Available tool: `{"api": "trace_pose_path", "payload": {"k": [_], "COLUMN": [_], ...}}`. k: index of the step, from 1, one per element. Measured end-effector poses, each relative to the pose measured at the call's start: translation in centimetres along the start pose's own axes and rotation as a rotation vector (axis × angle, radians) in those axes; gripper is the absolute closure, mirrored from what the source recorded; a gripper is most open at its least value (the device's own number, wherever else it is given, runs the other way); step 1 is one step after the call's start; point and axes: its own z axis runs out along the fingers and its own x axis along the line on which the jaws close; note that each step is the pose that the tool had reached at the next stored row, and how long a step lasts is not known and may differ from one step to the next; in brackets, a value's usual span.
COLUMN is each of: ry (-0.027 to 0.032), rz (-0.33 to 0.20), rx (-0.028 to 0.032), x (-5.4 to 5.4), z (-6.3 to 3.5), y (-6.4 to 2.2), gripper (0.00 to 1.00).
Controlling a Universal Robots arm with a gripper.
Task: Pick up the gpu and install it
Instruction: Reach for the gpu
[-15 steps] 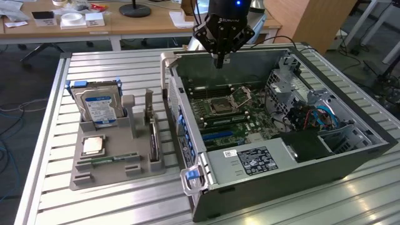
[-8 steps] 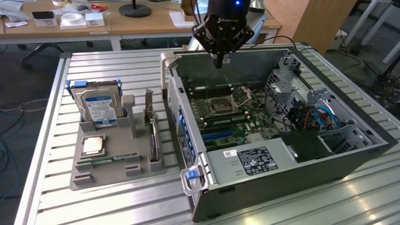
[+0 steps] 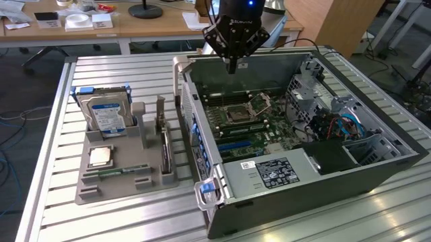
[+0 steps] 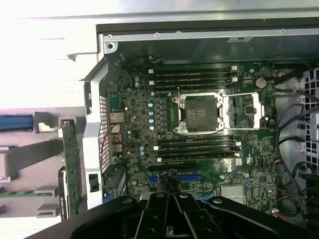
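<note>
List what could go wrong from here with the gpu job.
1. The gripper hangs shut and empty over the open case; a descent here might strike the exposed CPU socket.
2. The gpu stands on edge in the grey holder, close beside the case wall, so a grasp may bump either.
3. Loose cables inside could snag the card.

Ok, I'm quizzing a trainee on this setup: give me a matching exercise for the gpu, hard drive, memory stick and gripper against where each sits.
1 gpu
2 hard drive
3 memory stick
4 gripper

A standing on its long edge in the grey holder
B shut, above the open case
C on edge in the holder, beside the case
D upright, blue label facing the camera

Pairs: 1-C, 2-D, 3-A, 4-B
</note>
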Motion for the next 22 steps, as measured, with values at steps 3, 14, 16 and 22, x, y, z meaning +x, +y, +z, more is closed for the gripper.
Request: {"api": "trace_pose_path", "payload": {"k": [3, 14, 16, 22], "ry": [0.0001, 0.0001, 0.0001, 0.0001], "rz": [0.0, 0.0, 0.0, 0.0], "rx": [0.0001, 0.0001, 0.0001, 0.0001], "x": [0.2, 1.1, 1.3, 2.1], "z": [-0.01, -0.04, -0.04, -0.06], "y": [-0.01, -0.09, -0.1, -0.16], "gripper": [0.89, 0.89, 0.89, 0.89]}}
